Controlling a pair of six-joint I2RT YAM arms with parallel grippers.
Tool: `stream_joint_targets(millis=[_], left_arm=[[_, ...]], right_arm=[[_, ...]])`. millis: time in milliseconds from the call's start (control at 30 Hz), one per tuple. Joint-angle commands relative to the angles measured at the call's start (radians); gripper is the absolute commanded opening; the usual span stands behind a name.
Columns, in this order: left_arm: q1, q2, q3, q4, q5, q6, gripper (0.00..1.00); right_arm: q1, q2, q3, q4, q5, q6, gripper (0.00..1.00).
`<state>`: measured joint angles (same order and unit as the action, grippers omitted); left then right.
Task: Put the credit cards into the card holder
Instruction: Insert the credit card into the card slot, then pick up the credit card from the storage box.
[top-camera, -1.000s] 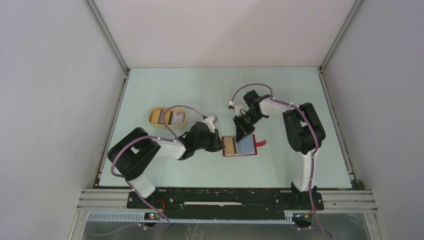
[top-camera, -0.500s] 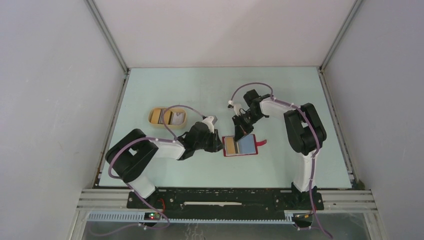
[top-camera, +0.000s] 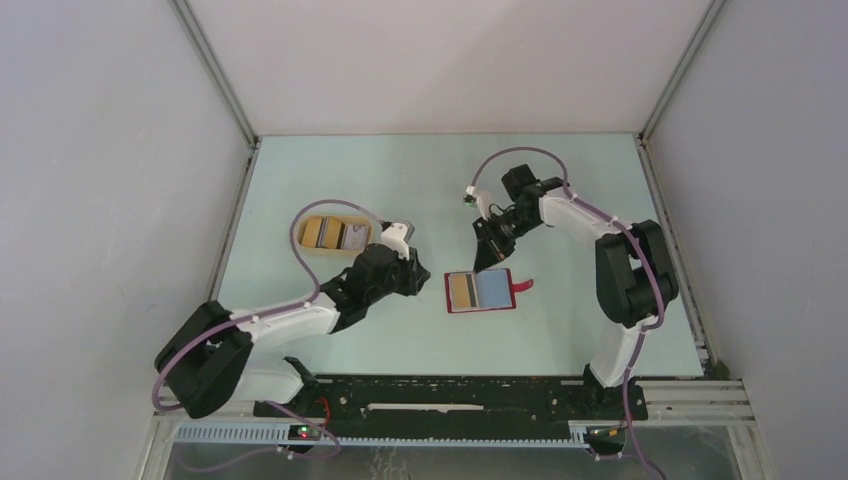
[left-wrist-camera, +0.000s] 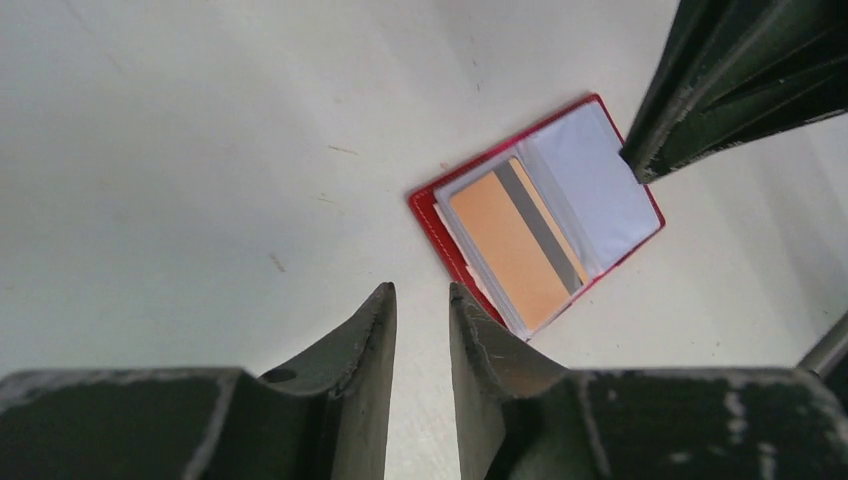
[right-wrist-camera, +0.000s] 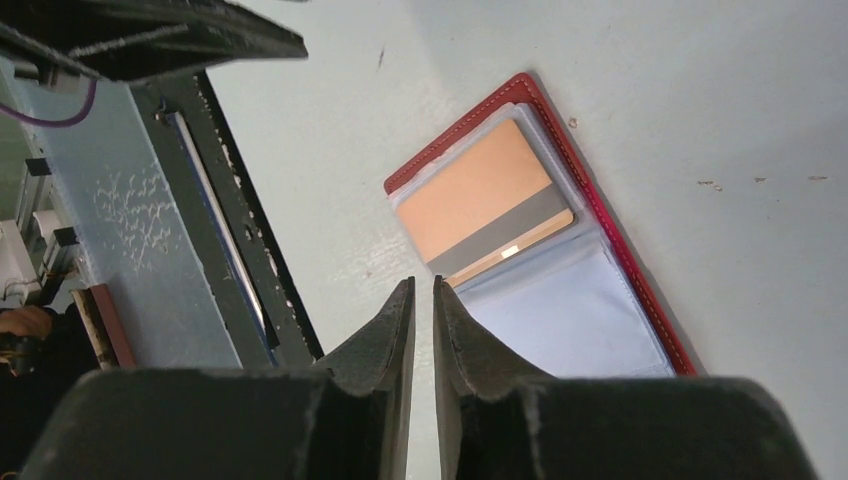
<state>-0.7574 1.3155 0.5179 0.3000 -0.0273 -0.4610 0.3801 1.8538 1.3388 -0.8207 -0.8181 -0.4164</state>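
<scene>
The red card holder (top-camera: 493, 290) lies open on the table, with a golden-brown credit card (top-camera: 461, 290) tucked in its left pocket. More credit cards (top-camera: 338, 234) lie in the tan tray. My left gripper (top-camera: 421, 278) hovers just left of the card holder (left-wrist-camera: 600, 180), jaws slightly open and empty, the golden-brown card (left-wrist-camera: 505, 245) ahead of them. My right gripper (top-camera: 484, 259) hangs over the far edge of the card holder (right-wrist-camera: 570, 320), jaws a narrow slit apart with nothing between, above the card (right-wrist-camera: 470, 195).
A tan oval tray (top-camera: 336, 215) sits behind and to the left of the left gripper. The holder's red closure tab (top-camera: 522, 287) sticks out to the right. A right finger (left-wrist-camera: 700, 100) shows in the left wrist view.
The left gripper has pulled back leftward off the holder's edge. The right gripper has lifted well clear of its far edge. Both jaws have parted a little.
</scene>
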Motion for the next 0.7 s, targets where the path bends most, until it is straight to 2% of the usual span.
stream_joint_targets(millis=[0, 167, 367, 600, 667], left_arm=[[-0.004, -0.119, -0.025, -0.065, -0.155, 0.113, 0.33], [-0.004, -0.206, -0.018, -0.154, -0.316, 0.182, 0.42], [0.020, -0.284, -0.001, -0.229, -0.497, 0.263, 0.64], [0.144, -0.353, 0.009, -0.272, -0.514, 0.312, 0.96], [0.192, -0.364, 0.013, -0.282, -0.510, 0.326, 1.00]], right_arm=[[-0.013, -0.062, 0.036, -0.035, -0.053, -0.061, 0.20], [-0.017, -0.076, 0.036, -0.043, -0.066, -0.072, 0.20], [-0.021, -0.086, 0.036, -0.050, -0.076, -0.077, 0.20], [-0.033, -0.097, 0.036, -0.052, -0.078, -0.079, 0.20], [-0.040, -0.101, 0.036, -0.052, -0.079, -0.078, 0.20]])
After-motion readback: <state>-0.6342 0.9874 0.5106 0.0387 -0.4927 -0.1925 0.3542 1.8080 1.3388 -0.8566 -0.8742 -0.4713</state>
